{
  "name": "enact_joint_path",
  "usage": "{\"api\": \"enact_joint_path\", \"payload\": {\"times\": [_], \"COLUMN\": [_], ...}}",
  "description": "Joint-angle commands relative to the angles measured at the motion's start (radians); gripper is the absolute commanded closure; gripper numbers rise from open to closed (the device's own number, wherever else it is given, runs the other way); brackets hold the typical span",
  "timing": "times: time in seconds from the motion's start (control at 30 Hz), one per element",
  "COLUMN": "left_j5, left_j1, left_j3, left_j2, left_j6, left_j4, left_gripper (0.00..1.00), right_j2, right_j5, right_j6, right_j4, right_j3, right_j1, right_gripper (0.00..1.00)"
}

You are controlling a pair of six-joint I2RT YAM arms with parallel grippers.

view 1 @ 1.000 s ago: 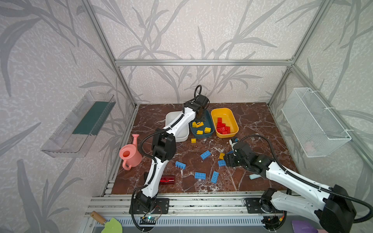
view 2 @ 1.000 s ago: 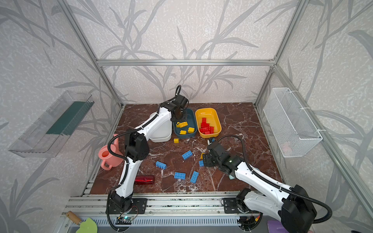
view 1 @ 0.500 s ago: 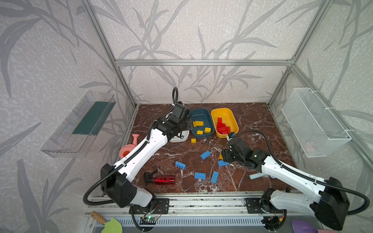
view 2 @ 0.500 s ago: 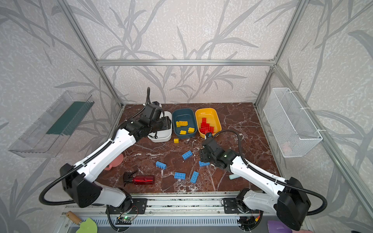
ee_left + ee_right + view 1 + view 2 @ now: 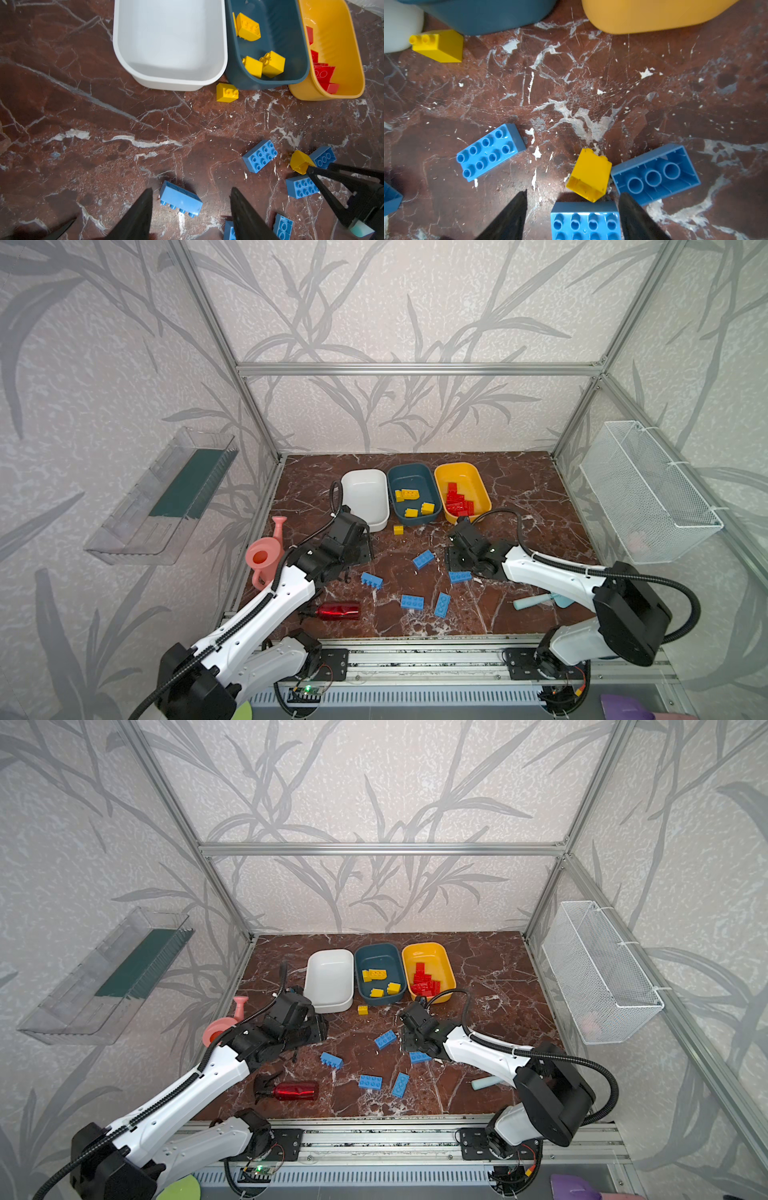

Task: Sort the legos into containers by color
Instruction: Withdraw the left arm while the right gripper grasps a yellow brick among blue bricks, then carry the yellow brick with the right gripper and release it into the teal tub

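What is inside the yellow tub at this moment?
Only red bricks show inside the yellow tub, heaped together. The heap covers its own lower bricks and the floor beneath, so their full number cannot be told.

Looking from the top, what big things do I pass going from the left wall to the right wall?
In a top view: clear tray → pink watering can → white tub → teal tub → yellow tub → wire basket.
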State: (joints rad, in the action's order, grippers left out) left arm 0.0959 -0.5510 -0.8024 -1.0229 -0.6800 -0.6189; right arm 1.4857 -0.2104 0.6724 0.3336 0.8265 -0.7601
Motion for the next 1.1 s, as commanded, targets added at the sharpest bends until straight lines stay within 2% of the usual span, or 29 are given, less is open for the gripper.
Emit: {"api": "enact_joint_path", "payload": {"times": [0.0, 0.37, 0.53, 0.63, 0.77, 0.83, 1.07], "left_j5": [-0.01, -0.009, -0.007, -0.007, -0.014, -0.016, -0.023], "left_j1": [-0.006, -0.006, -0.007, -0.007, -0.008, -0.008, -0.017], "left_j3": [0.044, 0.096, 0.102, 0.103, 0.102, 0.101, 0.113], "left_j2": [0.025, 0.026, 0.02, 0.014, 0.005, -0.003, -0.014], "left_j6": [-0.035, -0.035, -0.035, -0.036, -0.04, -0.041, -0.038], "left_j4": [0.012, 0.03, 0.038, 0.042, 0.057, 0.063, 0.06], "left_gripper": [0.4, 0.4, 0.4, 0.4, 0.4, 0.4, 0.4], "right_j2": [0.035, 0.17, 0.193, 0.19, 0.159, 0.138, 0.122], "right_j5": [-0.026, -0.004, -0.018, -0.018, -0.018, -0.017, -0.003], "right_j6": [0.043, 0.043, 0.017, 0.001, -0.027, -0.065, -0.194], "right_j4": [-0.043, -0.067, -0.044, -0.032, -0.005, 0.014, 0.038], "right_j3": [-0.009, 0.027, 0.055, 0.063, 0.078, 0.098, 0.289], "right_j1": [-0.004, -0.004, -0.004, -0.004, -0.004, -0.004, 0.005], "right_gripper": [0.32, 0.38, 0.48, 0.63, 0.67, 0.73, 0.74]}}
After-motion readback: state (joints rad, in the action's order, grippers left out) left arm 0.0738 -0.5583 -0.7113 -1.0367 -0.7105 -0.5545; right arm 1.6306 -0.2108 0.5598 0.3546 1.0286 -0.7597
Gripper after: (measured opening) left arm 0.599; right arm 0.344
